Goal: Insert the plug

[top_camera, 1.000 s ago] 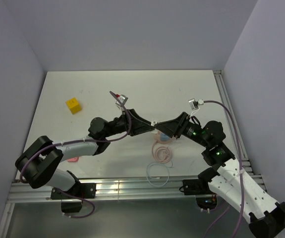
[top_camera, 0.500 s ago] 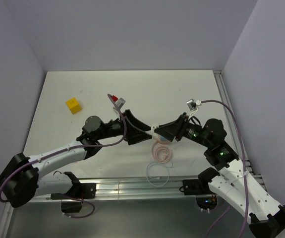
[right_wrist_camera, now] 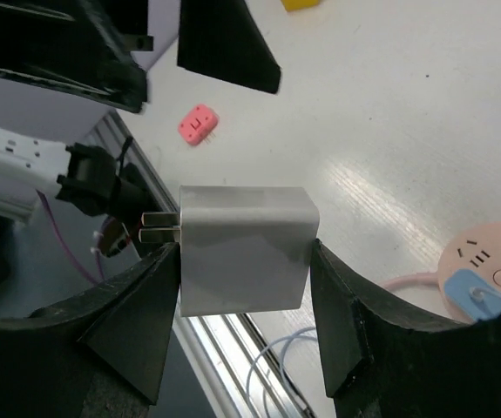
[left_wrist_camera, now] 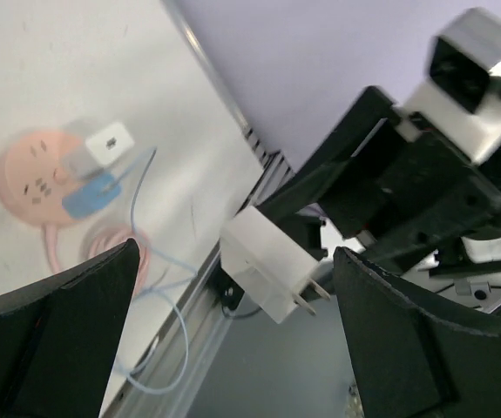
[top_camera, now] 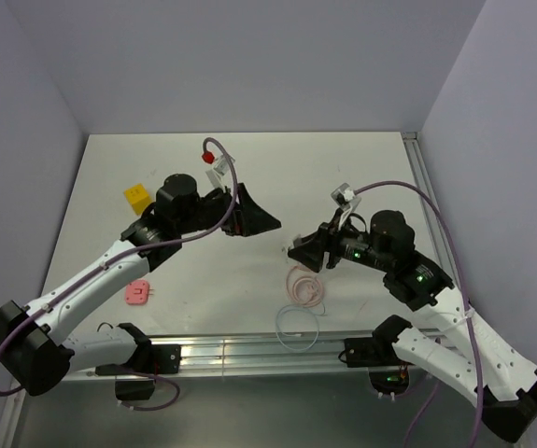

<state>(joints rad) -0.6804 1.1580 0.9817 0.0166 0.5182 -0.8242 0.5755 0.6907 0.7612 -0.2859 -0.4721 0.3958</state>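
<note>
One grips: right pincer [right_wrist_camera: 243, 287] clamps a white charger [right_wrist_camera: 241, 239]; left pincer [left_wrist_camera: 235, 254] gapes empty. The plug [left_wrist_camera: 85, 198] looks light, rigid; pinch its sides.

The plug [left_wrist_camera: 87, 199] is showing light blue against the round pink socket piece [left_wrist_camera: 30, 174] with its dark slot marks, and its thin cable [top_camera: 298, 329] is looping whitish over the white tabletop [top_camera: 343, 177]. Black fingers [right_wrist_camera: 126, 341] are flanking a plain white adapter block [right_wrist_camera: 243, 250] with silvery prongs, while a yellow cube [top_camera: 137, 198] and a small pink block [top_camera: 138, 293] are standing out on the tabletop.

1 overhead, 2 wrist close-ups
</note>
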